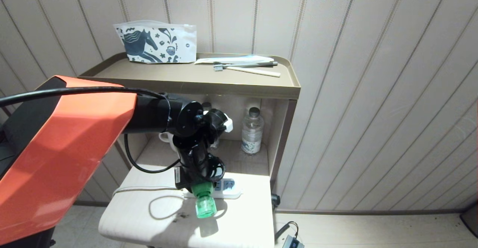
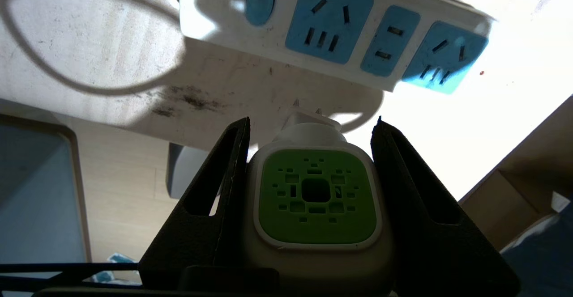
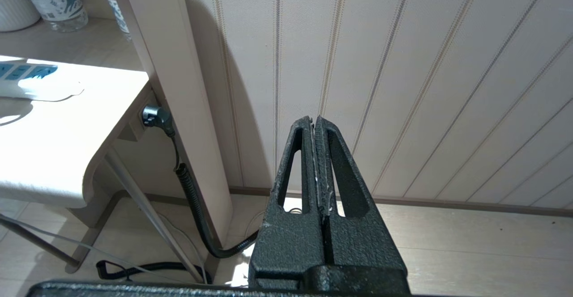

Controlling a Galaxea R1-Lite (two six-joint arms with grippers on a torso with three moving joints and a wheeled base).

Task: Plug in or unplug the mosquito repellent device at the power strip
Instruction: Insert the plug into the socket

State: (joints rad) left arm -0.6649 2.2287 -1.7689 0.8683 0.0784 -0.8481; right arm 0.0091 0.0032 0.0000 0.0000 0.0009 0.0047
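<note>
My left gripper (image 2: 311, 125) is shut on the mosquito repellent device (image 2: 315, 198), its black fingers (image 2: 224, 185) pressed against the white sides of the body with the green vented face. The plug prongs stick out in front, clear of the power strip (image 2: 277, 33), which lies flat on the pale table with blue sockets and a round blue button. In the head view the device's green bottle (image 1: 204, 203) hangs just in front of the power strip (image 1: 233, 194), below the left gripper (image 1: 196, 182). My right gripper (image 3: 314, 120) is shut and empty, parked low beside the wall.
A nightstand (image 1: 239, 87) stands behind the low table (image 1: 239, 225), with a water bottle (image 1: 252, 132) in its open shelf and a printed pouch (image 1: 157, 42) and toothbrush on top. The strip's white cord (image 1: 149, 192) loops on the table. A black cable (image 3: 192, 198) runs down the nightstand side.
</note>
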